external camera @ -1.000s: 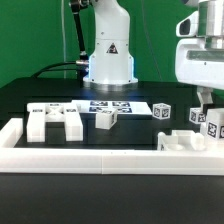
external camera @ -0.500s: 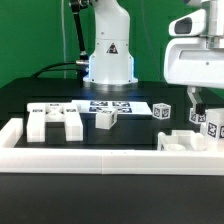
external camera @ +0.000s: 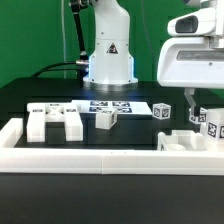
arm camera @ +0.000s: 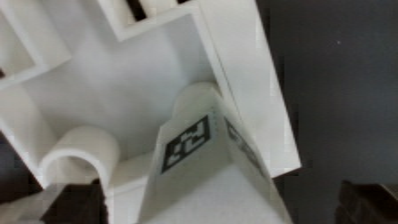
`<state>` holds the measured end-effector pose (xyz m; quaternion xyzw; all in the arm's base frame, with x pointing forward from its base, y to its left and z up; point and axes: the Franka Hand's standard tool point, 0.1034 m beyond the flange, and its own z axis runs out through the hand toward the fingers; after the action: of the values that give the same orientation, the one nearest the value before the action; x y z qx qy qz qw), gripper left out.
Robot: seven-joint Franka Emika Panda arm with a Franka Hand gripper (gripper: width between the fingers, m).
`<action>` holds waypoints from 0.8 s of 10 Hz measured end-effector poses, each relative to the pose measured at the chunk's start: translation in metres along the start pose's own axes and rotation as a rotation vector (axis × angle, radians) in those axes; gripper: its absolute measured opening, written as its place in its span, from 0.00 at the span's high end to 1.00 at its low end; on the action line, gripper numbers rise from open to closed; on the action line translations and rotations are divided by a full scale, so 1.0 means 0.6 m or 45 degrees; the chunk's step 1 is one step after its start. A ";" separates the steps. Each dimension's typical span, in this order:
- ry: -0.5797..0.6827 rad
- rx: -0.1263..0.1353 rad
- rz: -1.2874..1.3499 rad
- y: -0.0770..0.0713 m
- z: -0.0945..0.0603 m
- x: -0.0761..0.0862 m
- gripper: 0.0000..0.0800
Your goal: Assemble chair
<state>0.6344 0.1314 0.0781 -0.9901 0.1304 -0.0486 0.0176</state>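
White tagged chair pieces lie on the black table. A blocky slotted piece [external camera: 54, 122] is at the exterior view's left, a small piece [external camera: 107, 118] in the middle, and a tagged block [external camera: 163, 111] to its right. A cluster of tagged parts [external camera: 190, 140] sits at the right. My gripper [external camera: 196, 103] hangs just above this cluster. In the wrist view my gripper [arm camera: 217, 208] is open, its dark fingertips [arm camera: 71, 205] wide apart either side of a white tagged part [arm camera: 192, 140]. I see no contact with it.
The marker board [external camera: 112, 105] lies in front of the robot base [external camera: 108, 60]. A long low white border frame [external camera: 100, 157] runs along the front and up the left side. A green wall stands behind.
My gripper has turned in place and opened wider over the right cluster. The parts on the table have not moved.
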 end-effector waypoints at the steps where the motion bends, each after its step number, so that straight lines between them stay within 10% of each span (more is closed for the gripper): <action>1: 0.000 -0.002 -0.065 0.001 0.001 0.000 0.19; 6: 0.002 -0.014 -0.496 0.009 0.001 0.005 0.19; 8: 0.002 -0.016 -0.502 0.010 0.001 0.005 0.53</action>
<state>0.6357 0.1246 0.0777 -0.9965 -0.0659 -0.0511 0.0016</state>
